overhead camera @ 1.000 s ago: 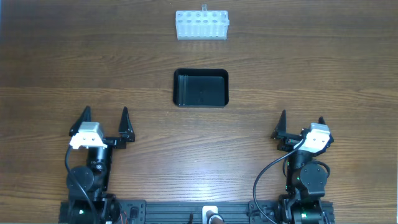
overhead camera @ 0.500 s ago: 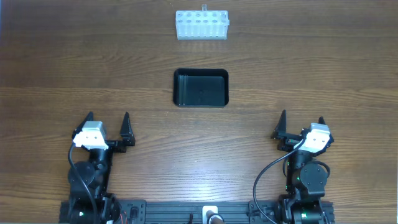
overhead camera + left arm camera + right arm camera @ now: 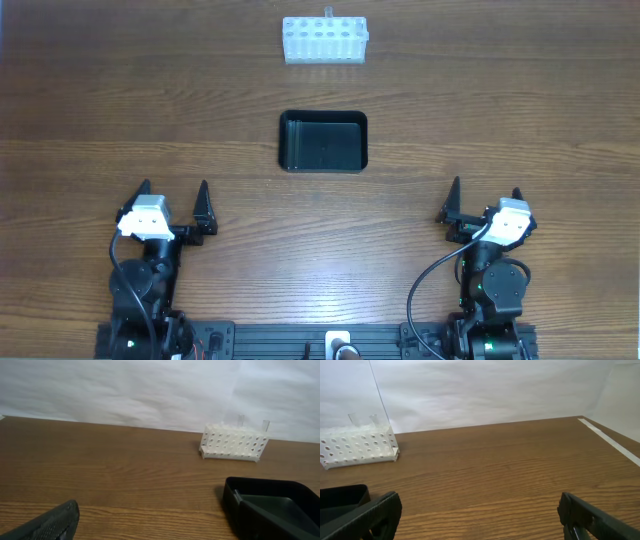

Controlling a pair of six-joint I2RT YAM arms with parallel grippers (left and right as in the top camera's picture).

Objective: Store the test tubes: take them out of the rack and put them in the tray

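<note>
A white test tube rack (image 3: 325, 41) stands at the far middle of the table, with a clear tube (image 3: 327, 12) sticking up at its back edge. In the left wrist view two clear tubes (image 3: 241, 420) rise from the rack (image 3: 232, 444). The black tray (image 3: 323, 141) lies just in front of the rack and holds a clear tube along its left side. My left gripper (image 3: 172, 190) is open near the front left, far from both. My right gripper (image 3: 487, 190) is open near the front right, its fingers (image 3: 370, 517) wide apart with bare table between them.
The wooden table (image 3: 500, 90) is bare on both sides of the rack and tray. A white wall (image 3: 495, 385) rises behind the table's far edge. A pale strip (image 3: 612, 440) runs along the table's right edge.
The left gripper shifted slightly to the right and toward its base between one second ago and half a second ago, then stayed put. The right arm, rack and tray have not moved.
</note>
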